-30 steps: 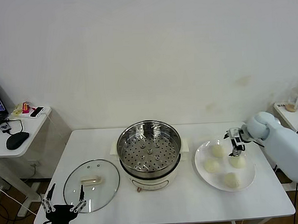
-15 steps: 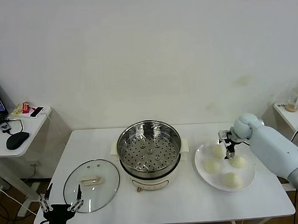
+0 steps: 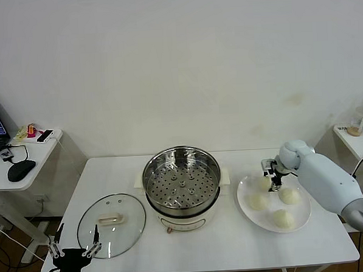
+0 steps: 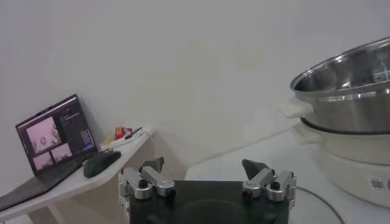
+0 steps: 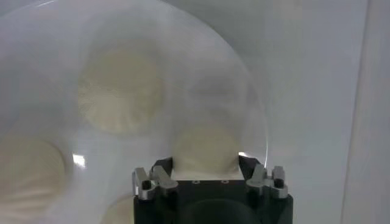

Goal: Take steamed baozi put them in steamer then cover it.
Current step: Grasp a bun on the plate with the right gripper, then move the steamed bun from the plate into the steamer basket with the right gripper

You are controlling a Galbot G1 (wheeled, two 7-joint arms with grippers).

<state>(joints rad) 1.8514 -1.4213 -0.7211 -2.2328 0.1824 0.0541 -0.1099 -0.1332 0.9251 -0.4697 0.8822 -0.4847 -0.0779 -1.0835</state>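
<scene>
Nearest to you, at the table's front left edge, the left gripper (image 3: 77, 251) is parked with its fingers spread wide and nothing between them; the left wrist view shows the same open fingers (image 4: 152, 165) with the steamer (image 4: 347, 115) beyond. Just behind that gripper, the cover (image 3: 110, 225) lies flat on the white table (image 3: 211, 244), its beige bar handle facing up, beside the steamer and clear of it.

At the table's centre you see the steamer (image 3: 182, 188) on its white base, uncovered, its perforated tray bare.

To the right, a white plate (image 3: 301, 218) carries all four steamed baozi (image 3: 282, 218): one at the front, two in the middle row, one at the back. The right gripper (image 3: 272, 171) sits at the back of the plate, directly over the rearmost bun (image 3: 264, 183). In the right wrist view, you find the right gripper's open fingers (image 5: 159, 168) standing either side of that bun (image 5: 206, 149), not visibly closed on it.

Farthest left, a side desk (image 3: 21, 158) holds a black mouse (image 3: 21, 170) and a laptop (image 4: 53, 135).
</scene>
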